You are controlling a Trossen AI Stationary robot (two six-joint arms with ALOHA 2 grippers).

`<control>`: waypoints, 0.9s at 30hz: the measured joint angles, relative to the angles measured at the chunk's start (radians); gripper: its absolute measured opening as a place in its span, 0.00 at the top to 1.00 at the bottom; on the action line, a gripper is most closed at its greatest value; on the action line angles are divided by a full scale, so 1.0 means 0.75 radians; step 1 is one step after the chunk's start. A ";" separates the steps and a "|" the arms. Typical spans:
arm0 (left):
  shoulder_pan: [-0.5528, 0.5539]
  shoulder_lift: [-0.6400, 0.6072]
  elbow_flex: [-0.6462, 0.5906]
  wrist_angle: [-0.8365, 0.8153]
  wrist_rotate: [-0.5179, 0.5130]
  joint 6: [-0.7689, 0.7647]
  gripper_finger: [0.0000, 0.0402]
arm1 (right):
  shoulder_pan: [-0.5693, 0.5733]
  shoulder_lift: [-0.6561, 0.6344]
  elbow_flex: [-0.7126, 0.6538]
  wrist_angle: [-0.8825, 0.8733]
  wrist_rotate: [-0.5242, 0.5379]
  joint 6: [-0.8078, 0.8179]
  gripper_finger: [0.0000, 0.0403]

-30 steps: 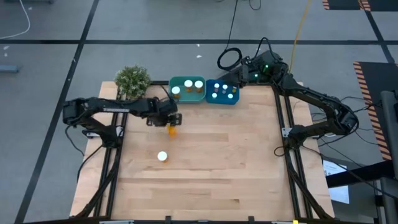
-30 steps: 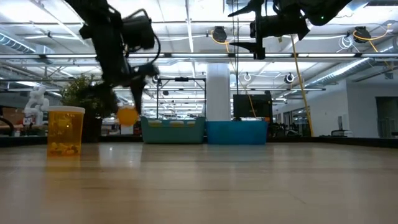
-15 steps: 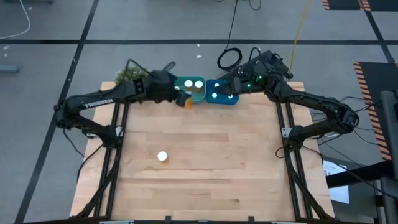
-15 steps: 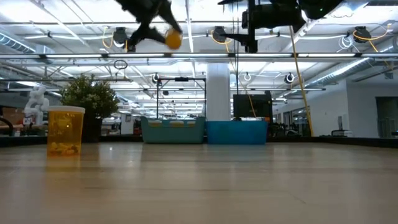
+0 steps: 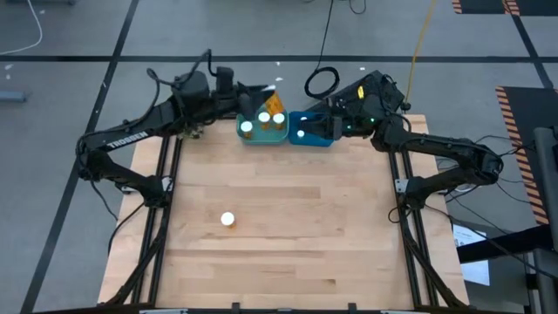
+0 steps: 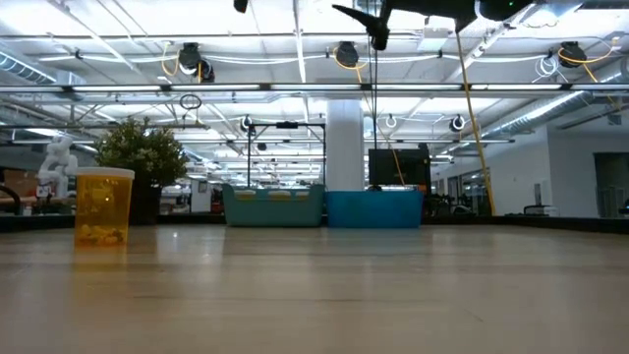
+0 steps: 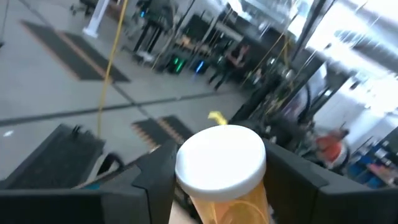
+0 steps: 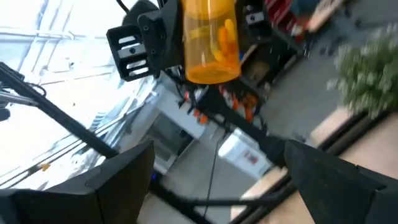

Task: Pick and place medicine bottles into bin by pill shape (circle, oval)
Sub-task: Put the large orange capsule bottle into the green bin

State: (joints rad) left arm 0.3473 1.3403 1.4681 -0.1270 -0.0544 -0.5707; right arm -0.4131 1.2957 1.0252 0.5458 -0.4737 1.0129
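Since half a second ago your left gripper (image 5: 258, 94) swung its medicine bottle (image 5: 273, 98) up over the teal bin (image 5: 261, 137)'s far edge, so presenting it for a pill check seems likely. Low view: another bottle (image 6: 102, 206) waits on the wooden table (image 6: 314, 295), lab behind. Right wrist view confirms that clamp; the right gripper (image 8: 211, 180) gapes empty.

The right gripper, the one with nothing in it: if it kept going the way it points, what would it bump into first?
Probably the bottle held in the left gripper, straight ahead of the right gripper; how far off is unclear.
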 joint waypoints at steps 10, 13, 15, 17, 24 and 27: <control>-0.023 0.073 0.001 0.294 -0.002 -0.014 0.48 | 0.052 0.001 0.000 0.177 0.200 -0.194 0.13; -0.035 0.119 0.002 0.399 0.000 -0.011 0.48 | 0.039 0.001 0.000 0.255 0.254 -0.227 0.13; -0.039 0.149 0.001 0.438 0.003 -0.014 0.48 | 0.025 0.001 0.000 0.293 0.257 -0.239 0.13; -0.038 0.180 0.000 0.502 0.003 -0.014 0.47 | 0.012 0.001 0.000 0.317 0.257 -0.231 0.13; -0.039 0.252 0.000 0.662 0.039 -0.019 0.47 | -0.016 0.001 0.000 0.328 0.284 -0.217 0.13; -0.037 0.259 0.000 0.683 0.041 -0.019 0.47 | -0.017 0.001 0.000 0.330 0.311 -0.221 0.13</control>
State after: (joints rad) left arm 0.3195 1.5345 1.4681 0.3856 -0.0235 -0.5846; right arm -0.4259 1.2964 1.0252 0.7934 -0.2405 0.8469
